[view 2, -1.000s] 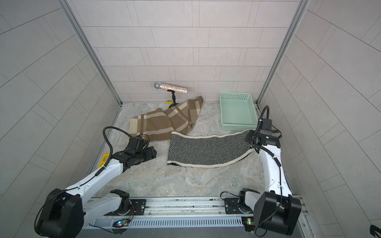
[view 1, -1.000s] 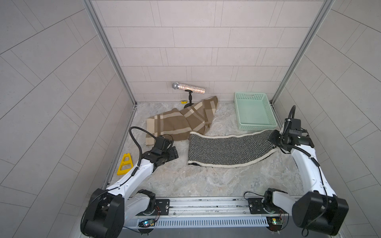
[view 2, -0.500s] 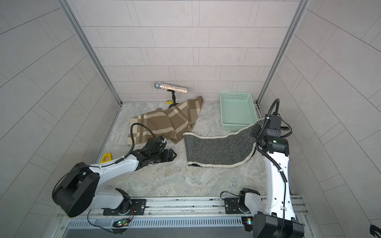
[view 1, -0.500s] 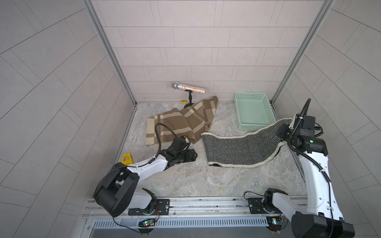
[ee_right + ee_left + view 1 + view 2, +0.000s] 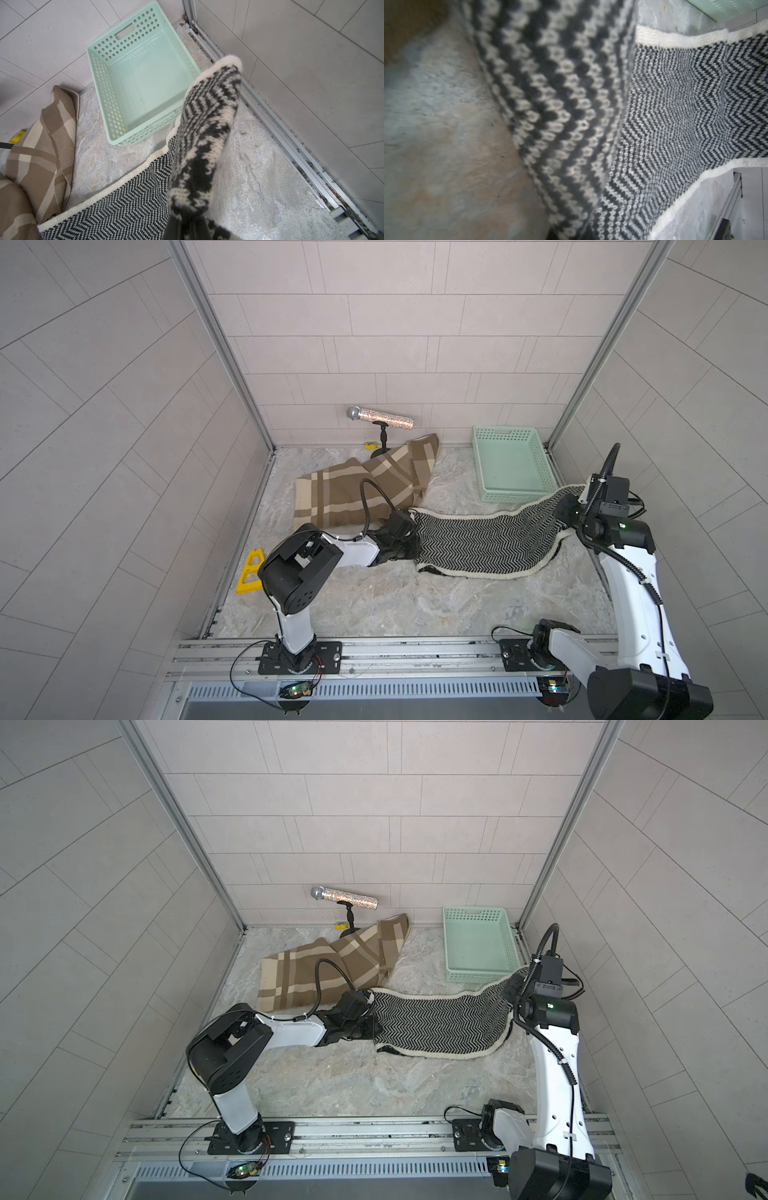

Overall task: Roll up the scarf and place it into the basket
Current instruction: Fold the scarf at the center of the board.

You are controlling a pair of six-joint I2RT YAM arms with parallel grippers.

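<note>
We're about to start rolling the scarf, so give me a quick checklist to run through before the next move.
1. Right claw shut on one end of the scarf: ok.
2. Left claw shut on the opposite end: ok.
3. Scarf rolled: not ok, it lies stretched out.
4. Basket empty: ok.
5. Plaid cloth clear of the scarf: cannot tell, their edges meet beside the left claw.
</note>
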